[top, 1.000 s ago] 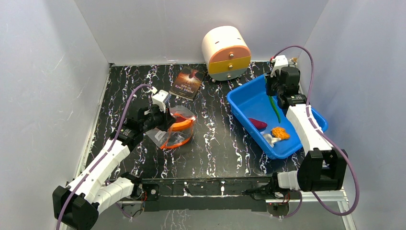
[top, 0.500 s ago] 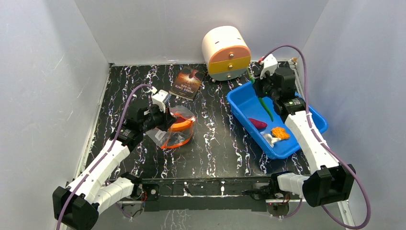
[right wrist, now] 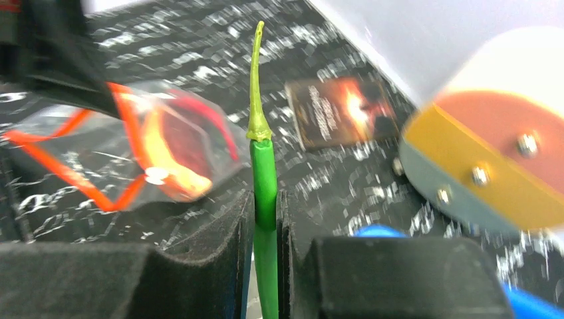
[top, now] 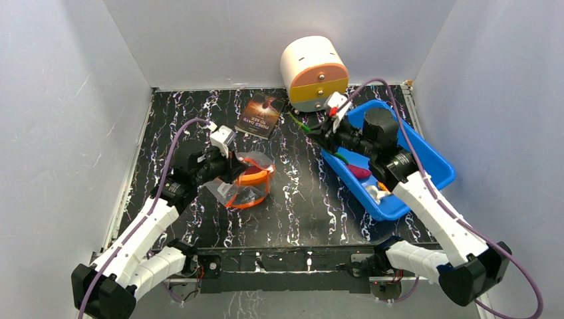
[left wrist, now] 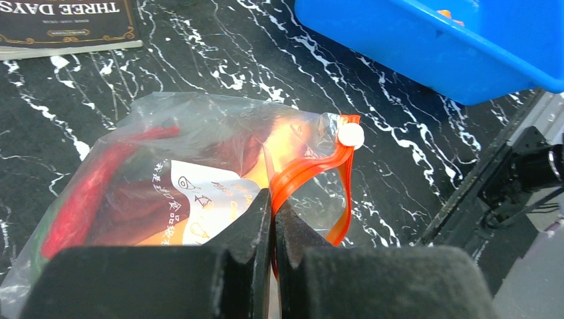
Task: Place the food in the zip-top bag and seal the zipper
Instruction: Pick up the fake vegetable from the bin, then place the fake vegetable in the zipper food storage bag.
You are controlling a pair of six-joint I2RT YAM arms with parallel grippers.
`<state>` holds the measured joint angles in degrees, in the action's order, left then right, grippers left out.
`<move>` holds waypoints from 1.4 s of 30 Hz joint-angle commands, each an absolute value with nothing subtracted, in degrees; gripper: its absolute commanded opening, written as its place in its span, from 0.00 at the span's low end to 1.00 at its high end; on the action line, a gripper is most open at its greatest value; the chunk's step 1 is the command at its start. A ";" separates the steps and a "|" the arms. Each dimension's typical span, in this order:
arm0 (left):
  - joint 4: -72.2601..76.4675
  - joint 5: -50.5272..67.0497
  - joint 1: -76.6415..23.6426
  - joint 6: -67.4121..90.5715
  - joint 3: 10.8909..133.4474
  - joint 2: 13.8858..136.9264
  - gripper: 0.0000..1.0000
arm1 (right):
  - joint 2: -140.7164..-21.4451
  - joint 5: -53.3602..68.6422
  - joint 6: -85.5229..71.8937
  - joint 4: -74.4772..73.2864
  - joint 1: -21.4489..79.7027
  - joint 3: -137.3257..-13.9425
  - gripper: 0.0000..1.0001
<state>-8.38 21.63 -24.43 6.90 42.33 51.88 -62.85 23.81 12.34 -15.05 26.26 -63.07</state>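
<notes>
You had the left gripper (left wrist: 273,199) pinched shut on the red-orange zipper (left wrist: 312,166) of the zip-top bag (left wrist: 166,173), lifting one lip so the mouth stood open towards the right. The bag sat left of centre on the black marbled table (top: 299,199), with a red chili (left wrist: 86,193) and an orange-brown slice (right wrist: 166,153) showing through the plastic.

Your right gripper (right wrist: 266,199) was clamped on the thin green stick (right wrist: 265,173). It held the stick low on the stem, so only the pale tip and a short bit of green stuck out ahead of the fingers. Gripper and stick hung above the table between the blue tray (top: 432,159) and the bag, near the round drawer unit (top: 314,73) and right of the paperback book (top: 261,114). In the tray lay the magenta piece (top: 360,172) and the white lump (top: 376,193); the arm hid much of the rest.

The step in hand looked like carrying the stick to the bag. To do it well, you needed to lead with that short tip and aim it between the two red-orange lips rather than at the clear film. You also needed to slide it in deep before letting go, because a shallow drop would likely leave the stick across the zipper. The left grip needed to hold steady throughout, since the floppy mouth could fold shut if it slackened.
</notes>
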 commanded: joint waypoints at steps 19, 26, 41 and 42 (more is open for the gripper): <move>-11.06 35.09 -24.26 8.30 48.37 52.88 0.00 | -57.92 63.63 42.75 -2.56 47.35 -56.91 0.00; -10.86 35.37 -24.26 8.19 48.71 52.59 0.00 | -63.60 63.49 43.68 2.11 57.52 -58.71 0.00; -12.32 39.46 -24.26 9.18 50.10 50.79 0.00 | -76.91 51.40 60.30 -13.18 61.88 -69.13 0.00; -12.37 39.56 -24.26 9.31 50.16 50.73 0.00 | -77.65 49.92 61.85 -15.78 61.88 -69.98 0.00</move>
<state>-13.30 35.77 -24.43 8.60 47.37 52.84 -75.44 57.71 51.81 -6.42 61.52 -65.17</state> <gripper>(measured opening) 0.007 0.138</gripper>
